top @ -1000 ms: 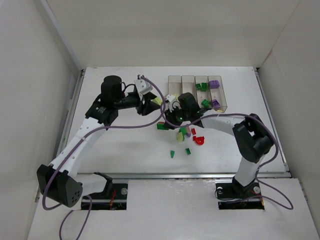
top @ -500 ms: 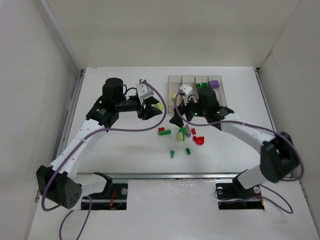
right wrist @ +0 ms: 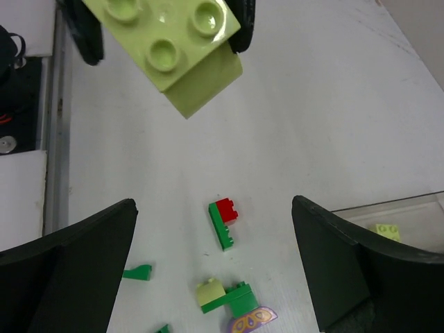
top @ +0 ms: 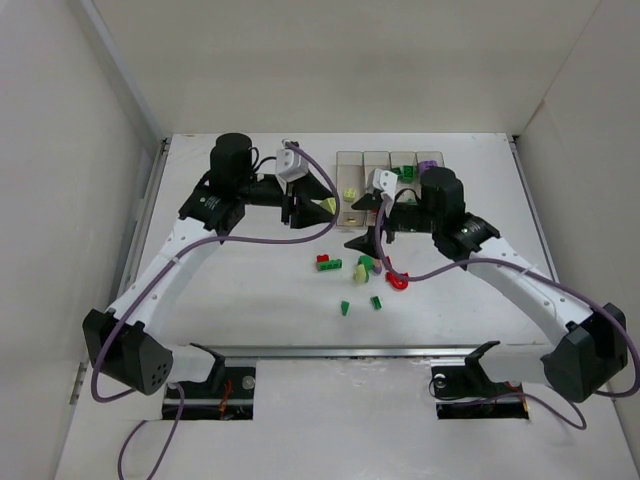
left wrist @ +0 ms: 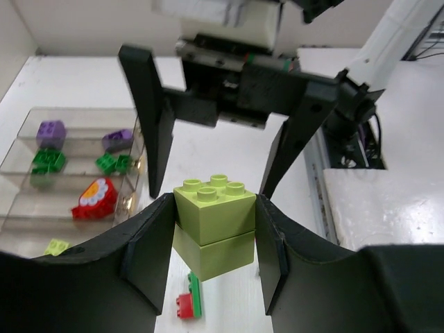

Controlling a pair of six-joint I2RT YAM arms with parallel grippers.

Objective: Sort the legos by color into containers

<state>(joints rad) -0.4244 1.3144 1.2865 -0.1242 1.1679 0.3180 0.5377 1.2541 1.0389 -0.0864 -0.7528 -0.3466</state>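
My left gripper [top: 315, 207] is shut on a pale yellow-green lego [left wrist: 211, 208], two bricks stacked, held above the table left of the containers [top: 352, 215]. My right gripper [top: 362, 222] stands open and empty, facing the left one, in front of the containers. Below it lie loose legos: a red-and-green piece [right wrist: 223, 220], a yellow-green and green clump [right wrist: 225, 297], a purple piece [right wrist: 250, 320] and a small green one [right wrist: 139, 272]. In the left wrist view the bins hold purple [left wrist: 50, 130], green [left wrist: 48, 161], red [left wrist: 95, 200] and yellow-green [left wrist: 57, 246] bricks.
A red curved piece [top: 398, 281] and two small green bricks [top: 344, 307] lie nearer the table's front edge. White walls enclose the table on three sides. A metal rail [top: 330, 350] runs along the front.
My right gripper has opened and pulled back from the pile toward the containers; a yellow-green brick now lies in the leftmost bin. My left gripper shifted right with its brick.
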